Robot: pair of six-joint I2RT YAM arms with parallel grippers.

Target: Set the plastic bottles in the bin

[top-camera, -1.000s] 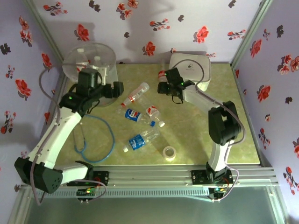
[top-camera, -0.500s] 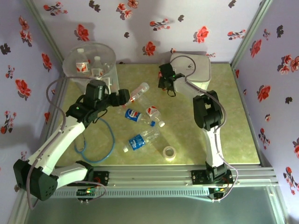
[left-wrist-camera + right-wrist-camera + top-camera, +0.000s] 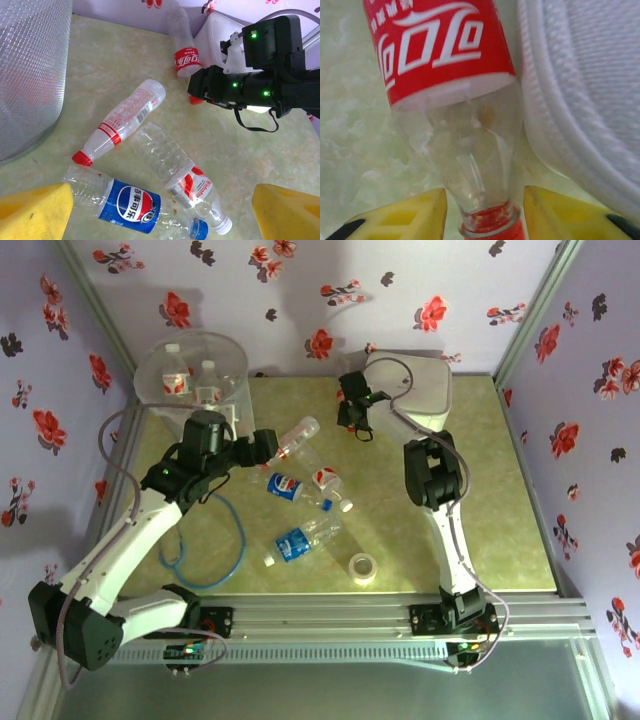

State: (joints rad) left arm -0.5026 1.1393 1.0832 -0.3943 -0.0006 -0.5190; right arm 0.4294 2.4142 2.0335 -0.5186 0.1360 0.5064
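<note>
Where the white box (image 3: pixel 415 390) meets the far wall, a cola bottle (image 3: pixel 440 50) lies on its side on the table (image 3: pixel 480 540). It is pressed close along the box's rounded rim. That rim leaves little room for the finger nearer the box. The right gripper (image 3: pixel 485 215) sits at the bottle's neck. Its yellow fingers (image 3: pixel 405 217) stand apart, one on each side of the neck just above the red cap (image 3: pixel 490 232). A slim gap shows on each side, so they are not clamped.

The bin (image 3: pixel 190 360) stands well apart in the far left corner, with two bottles (image 3: pixel 176 380) upright inside. Between bin and box, mid-table, the left gripper (image 3: pixel 160 215) hangs with fingers spread wide and nothing between them. Below it lie a red-capped bottle (image 3: pixel 125 120), a Pepsi bottle (image 3: pixel 127 205) and a crushed bottle (image 3: pixel 187 185), the last two touching. A blue-labelled water bottle (image 3: pixel 300 540) lies nearer the bases, with a tape roll (image 3: pixel 363 568) beside it and a blue cable (image 3: pixel 243 535) looped to its left.
</note>
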